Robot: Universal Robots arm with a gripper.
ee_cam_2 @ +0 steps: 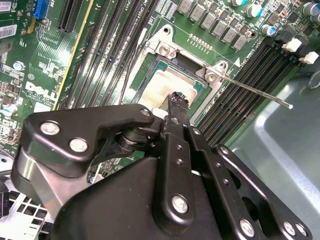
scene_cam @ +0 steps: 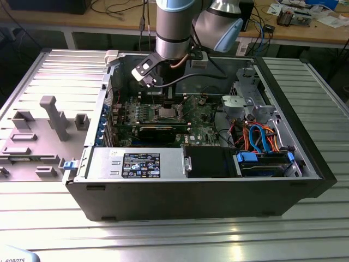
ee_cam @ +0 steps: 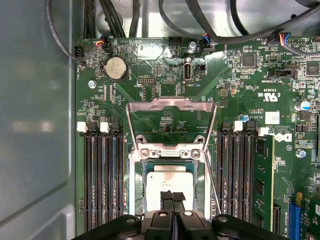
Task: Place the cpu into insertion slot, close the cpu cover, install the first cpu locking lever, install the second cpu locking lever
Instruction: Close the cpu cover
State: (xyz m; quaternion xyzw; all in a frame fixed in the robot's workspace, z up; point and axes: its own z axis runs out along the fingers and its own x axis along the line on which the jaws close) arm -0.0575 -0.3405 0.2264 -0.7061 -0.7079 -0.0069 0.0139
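Your pincer (ee_cam: 173, 194) was pressed together, empty, tips just above cpu (ee_cam: 167, 177) lying in insertion slot (ee_cam: 136, 190). cpu cover (ee_cam: 170, 103) stood raised. Risk: pushing chip askew would bend pins; loose locking lever (ee_cam_2: 255, 92) could snag.

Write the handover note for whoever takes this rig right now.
Claw: shut, holding nothing, tips just over the cpu; whether they touch it cannot be told.
The cpu lies flat in the insertion slot.
The cpu cover stands open, swung up from its hinge.
One locking lever sticks out to the side, unlatched.
Done: cpu placed.
Left: close the cover, latch both levers.
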